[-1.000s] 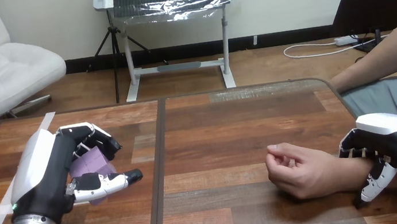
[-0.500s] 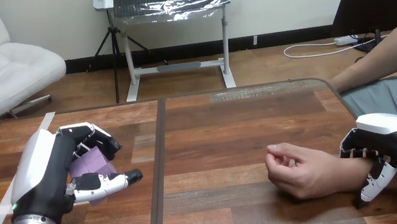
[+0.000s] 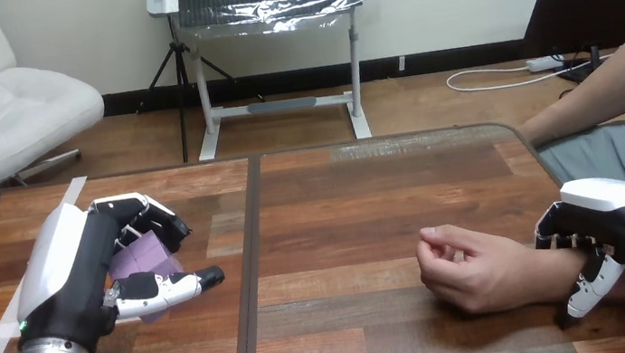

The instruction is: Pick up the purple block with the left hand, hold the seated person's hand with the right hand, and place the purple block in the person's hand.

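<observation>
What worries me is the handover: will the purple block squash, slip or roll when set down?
Probably stiff: the purple block shows flat faces under the left hand's curled fingers. Flat sides suggest it will not roll. The person's hand is loosely curled, so it might slide off.

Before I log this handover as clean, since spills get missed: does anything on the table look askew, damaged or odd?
Nothing spilled or damaged. The left hand grips the purple block; the right hand clasps the person's wrist. One oddity: the person's hand lies loosely curled, not opened to receive.
</observation>
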Action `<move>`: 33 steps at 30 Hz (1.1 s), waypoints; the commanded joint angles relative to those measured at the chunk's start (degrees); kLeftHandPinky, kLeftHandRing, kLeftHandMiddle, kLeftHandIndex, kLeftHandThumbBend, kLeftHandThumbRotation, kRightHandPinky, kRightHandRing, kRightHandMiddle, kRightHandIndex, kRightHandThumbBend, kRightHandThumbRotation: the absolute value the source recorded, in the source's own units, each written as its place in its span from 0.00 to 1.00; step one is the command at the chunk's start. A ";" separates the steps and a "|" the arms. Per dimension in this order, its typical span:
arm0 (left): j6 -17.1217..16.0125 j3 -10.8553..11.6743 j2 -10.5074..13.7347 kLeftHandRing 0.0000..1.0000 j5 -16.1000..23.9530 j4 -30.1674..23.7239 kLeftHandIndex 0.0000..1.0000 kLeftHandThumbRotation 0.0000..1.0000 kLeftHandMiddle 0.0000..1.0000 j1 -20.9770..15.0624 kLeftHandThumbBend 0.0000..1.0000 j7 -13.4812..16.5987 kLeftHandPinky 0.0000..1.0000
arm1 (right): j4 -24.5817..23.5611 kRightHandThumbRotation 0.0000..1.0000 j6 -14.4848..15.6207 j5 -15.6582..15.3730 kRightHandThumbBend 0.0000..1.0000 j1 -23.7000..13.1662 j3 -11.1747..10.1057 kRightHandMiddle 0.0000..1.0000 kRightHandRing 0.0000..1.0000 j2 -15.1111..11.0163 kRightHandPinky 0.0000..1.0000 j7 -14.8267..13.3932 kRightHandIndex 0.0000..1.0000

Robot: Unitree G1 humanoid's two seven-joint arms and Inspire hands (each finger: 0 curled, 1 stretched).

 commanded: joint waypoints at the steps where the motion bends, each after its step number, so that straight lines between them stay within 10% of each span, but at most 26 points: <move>1: -0.63 0.73 -0.13 0.36 -0.86 0.33 0.44 0.00 0.42 -5.22 0.70 -0.11 0.32 | 2.60 0.01 -0.56 0.64 0.87 3.85 2.53 0.46 0.37 4.99 0.29 1.44 0.54; 33: -2.56 -2.50 -3.00 0.37 -2.55 14.12 0.45 0.00 0.43 -17.80 0.69 -1.98 0.32 | -1.33 0.02 -0.60 6.87 0.87 1.14 -1.41 0.51 0.43 4.46 0.37 4.08 0.56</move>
